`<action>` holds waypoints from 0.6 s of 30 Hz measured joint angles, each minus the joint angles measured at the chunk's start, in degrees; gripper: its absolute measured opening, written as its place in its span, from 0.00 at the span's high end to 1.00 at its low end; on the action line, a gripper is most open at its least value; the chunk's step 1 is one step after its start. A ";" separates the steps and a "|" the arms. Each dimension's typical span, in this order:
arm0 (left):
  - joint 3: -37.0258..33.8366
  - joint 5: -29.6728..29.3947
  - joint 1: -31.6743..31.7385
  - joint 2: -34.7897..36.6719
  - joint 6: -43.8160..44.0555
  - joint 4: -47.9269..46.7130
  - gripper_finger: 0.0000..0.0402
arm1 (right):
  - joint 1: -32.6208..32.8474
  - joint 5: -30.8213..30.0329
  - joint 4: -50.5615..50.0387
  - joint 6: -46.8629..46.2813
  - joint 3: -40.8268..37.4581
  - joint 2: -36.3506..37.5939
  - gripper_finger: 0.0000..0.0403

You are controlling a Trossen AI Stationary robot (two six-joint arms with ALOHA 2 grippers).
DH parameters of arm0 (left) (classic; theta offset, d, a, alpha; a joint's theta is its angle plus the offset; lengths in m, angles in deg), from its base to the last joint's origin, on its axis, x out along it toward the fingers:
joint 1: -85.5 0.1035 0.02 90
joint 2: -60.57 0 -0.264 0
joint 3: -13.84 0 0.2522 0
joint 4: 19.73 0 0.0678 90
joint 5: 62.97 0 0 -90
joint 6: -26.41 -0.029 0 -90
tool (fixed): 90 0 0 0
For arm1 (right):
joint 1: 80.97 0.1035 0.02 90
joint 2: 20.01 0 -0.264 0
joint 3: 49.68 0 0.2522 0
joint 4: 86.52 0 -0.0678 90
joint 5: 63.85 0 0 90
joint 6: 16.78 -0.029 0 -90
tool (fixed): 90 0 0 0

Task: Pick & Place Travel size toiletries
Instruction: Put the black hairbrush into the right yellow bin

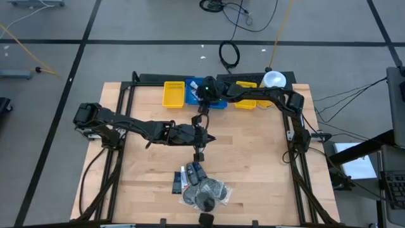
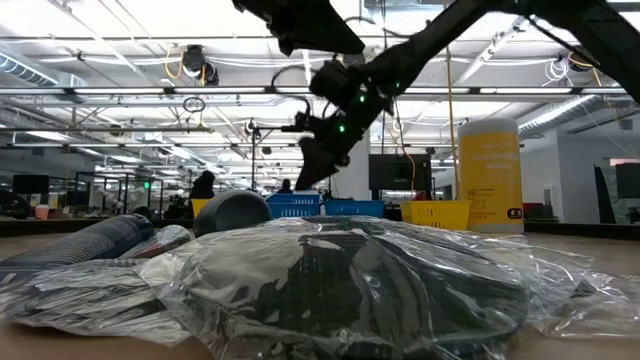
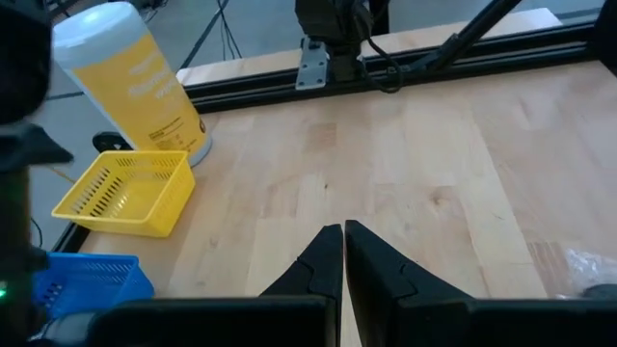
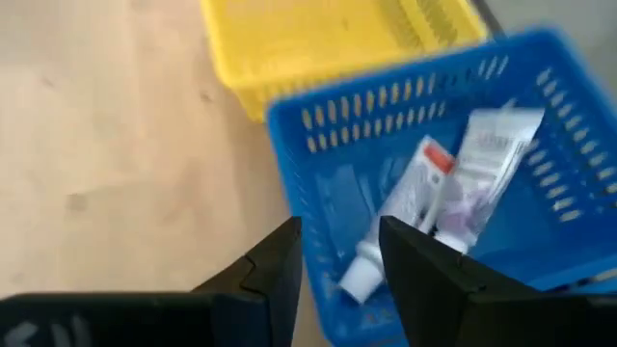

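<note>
Right pincer (image 4: 337, 255) open, apparently over blue bin (image 4: 540, 222)

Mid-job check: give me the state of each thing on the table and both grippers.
Blue bin: holds two white tubes.
Yellow bin: empty.
Yellow canister: upright, lid on.
Toiletry pile: at the table's front edge, plastic-wrapped.
Right gripper: open, above the blue bin, empty.
Left gripper: shut, empty.

Both arms are dark, near black, built of slim jointed links with thicker blocks at the joints. The left hand (image 3: 343, 253) ends in two matte black, wedge-shaped fingers tapering to points. The right hand (image 4: 339, 258) has the same black angular fingers. Green indicator lights glow on the right arm's wrist housing, with black cables looped beside it.
</note>
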 joint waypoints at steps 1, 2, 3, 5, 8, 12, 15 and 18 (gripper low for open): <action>0.00 -0.04 -0.30 0.00 0.00 0.00 0.95 | 0.66 -0.04 -0.64 0.00 0.00 0.90 0.67; 0.00 -0.34 -0.70 0.00 0.10 0.00 0.95 | 1.26 -0.04 -1.60 -0.04 -0.08 1.93 0.67; 0.00 -0.69 -1.15 0.00 0.35 -0.01 0.95 | 2.00 -0.08 -2.23 -0.04 -0.33 3.09 0.67; 0.00 -1.00 -2.31 0.00 0.79 -0.35 0.95 | 3.61 -0.03 -2.81 -0.39 -0.87 5.25 0.67; 0.00 -1.25 -4.40 0.00 1.03 -1.16 0.95 | 6.00 0.21 -5.51 -1.70 -2.25 9.18 0.67; 0.00 -2.51 -7.82 0.31 2.75 -2.29 0.95 | 9.22 0.12 -7.43 -4.13 -7.43 15.22 0.67; 0.00 -5.93 -10.49 0.55 3.54 -2.18 0.95 | 12.29 0.09 -6.76 -6.12 -13.16 20.54 0.67; 0.00 -9.94 -13.02 0.50 3.60 -3.14 0.95 | 16.12 0.21 -4.96 -9.35 -19.66 26.25 0.67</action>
